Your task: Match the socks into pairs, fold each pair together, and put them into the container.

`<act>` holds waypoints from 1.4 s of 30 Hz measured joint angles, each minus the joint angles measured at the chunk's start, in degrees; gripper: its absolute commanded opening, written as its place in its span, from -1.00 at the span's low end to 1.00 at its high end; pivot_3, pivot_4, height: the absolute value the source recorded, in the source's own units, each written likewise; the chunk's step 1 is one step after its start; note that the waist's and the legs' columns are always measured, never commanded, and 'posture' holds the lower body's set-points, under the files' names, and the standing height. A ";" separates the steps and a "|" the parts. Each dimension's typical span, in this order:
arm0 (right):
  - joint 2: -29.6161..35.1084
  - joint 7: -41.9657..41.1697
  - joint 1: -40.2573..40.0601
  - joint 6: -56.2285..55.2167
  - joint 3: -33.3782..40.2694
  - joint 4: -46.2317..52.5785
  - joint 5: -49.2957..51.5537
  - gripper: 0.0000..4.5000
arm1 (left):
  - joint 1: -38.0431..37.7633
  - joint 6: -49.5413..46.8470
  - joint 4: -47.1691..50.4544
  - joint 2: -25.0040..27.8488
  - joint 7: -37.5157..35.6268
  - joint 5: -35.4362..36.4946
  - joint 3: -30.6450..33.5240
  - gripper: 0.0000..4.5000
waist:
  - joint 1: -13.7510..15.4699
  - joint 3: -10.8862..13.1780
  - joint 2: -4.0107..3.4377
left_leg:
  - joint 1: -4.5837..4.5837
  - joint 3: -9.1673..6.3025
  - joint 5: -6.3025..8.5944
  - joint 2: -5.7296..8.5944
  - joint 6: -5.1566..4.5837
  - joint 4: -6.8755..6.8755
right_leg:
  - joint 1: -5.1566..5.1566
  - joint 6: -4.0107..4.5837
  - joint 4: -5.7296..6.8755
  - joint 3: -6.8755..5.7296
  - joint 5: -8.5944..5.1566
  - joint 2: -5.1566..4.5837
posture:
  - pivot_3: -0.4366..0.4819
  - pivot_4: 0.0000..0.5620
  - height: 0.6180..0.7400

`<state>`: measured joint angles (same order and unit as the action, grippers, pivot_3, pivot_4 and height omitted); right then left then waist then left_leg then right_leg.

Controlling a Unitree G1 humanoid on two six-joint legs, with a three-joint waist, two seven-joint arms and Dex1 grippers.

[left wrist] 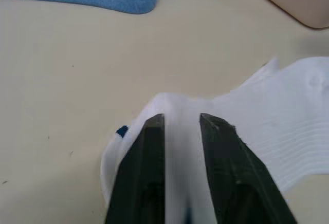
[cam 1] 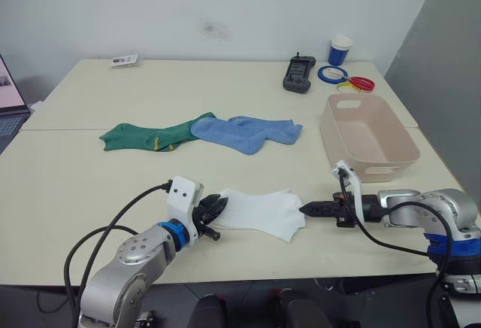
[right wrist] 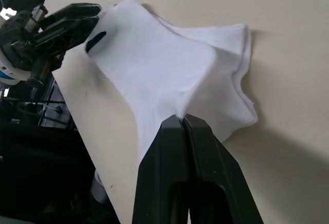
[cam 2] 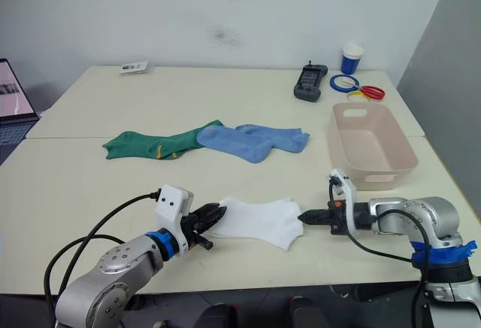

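A cream table (cam 1: 90, 185) stands against a white wall, carrying near its front edge the stacked white socks (cam 1: 259, 213), with the dark green socks (cam 1: 146, 136) and light blue socks (cam 1: 248, 132) lying touching each other farther back and the pink-beige container (cam 1: 368, 136) well apart at the robot's right. The left gripper (cam 1: 218, 209) has its fingers slightly apart and opening at one end of the white socks, while the right gripper (cam 1: 307, 210) has its fingers pressed together at the opposite end, nipping the sock edge. At the far right of the table sit a black handset (cam 1: 299, 74), a blue-and-white cup (cam 1: 340, 50) and coloured rings (cam 1: 344, 78).
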<state>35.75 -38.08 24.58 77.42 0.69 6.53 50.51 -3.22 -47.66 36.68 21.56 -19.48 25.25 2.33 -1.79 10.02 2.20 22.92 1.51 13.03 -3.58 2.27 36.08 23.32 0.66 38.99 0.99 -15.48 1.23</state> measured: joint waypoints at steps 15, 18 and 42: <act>10.21 -9.95 -9.96 -31.86 -6.82 19.96 -17.65 0.19 | -2.06 14.51 -15.61 21.97 -27.46 6.46 18.71 1.00 | 0.07 0.04 -0.04 | 0.01 0.00 0.01 -0.03 0.01 -0.11 | 0.10 0.18 -0.08 -0.09 -0.13 -0.10 | -0.05 -0.47 1.00; 13.99 -14.53 -13.96 -51.23 -14.46 19.66 -31.34 0.19 | -4.72 29.71 -19.93 25.58 -37.02 0.13 16.13 1.00 | 0.11 0.04 -0.04 | 0.01 0.12 0.01 -0.01 0.02 -0.12 | 0.12 0.36 -0.11 -0.07 -0.24 -0.32 | -0.05 -0.47 1.00; 5.79 -15.44 -13.83 -86.52 -20.83 4.35 -52.84 0.02 | 5.09 61.76 -32.26 20.85 -40.65 -18.77 -2.58 1.00 | 0.19 0.05 -0.01 | -0.08 0.22 0.00 -0.02 0.02 -0.07 | 0.05 0.09 0.02 -0.03 -0.06 -0.23 | -0.05 -0.47 1.00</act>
<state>41.54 -53.51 10.75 -9.10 -20.15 10.88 -2.33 1.87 14.10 4.42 42.41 -60.13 6.47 -0.25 -1.59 10.07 2.19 22.84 1.73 13.03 -3.60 2.29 36.01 23.37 0.75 39.01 0.97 -15.55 1.00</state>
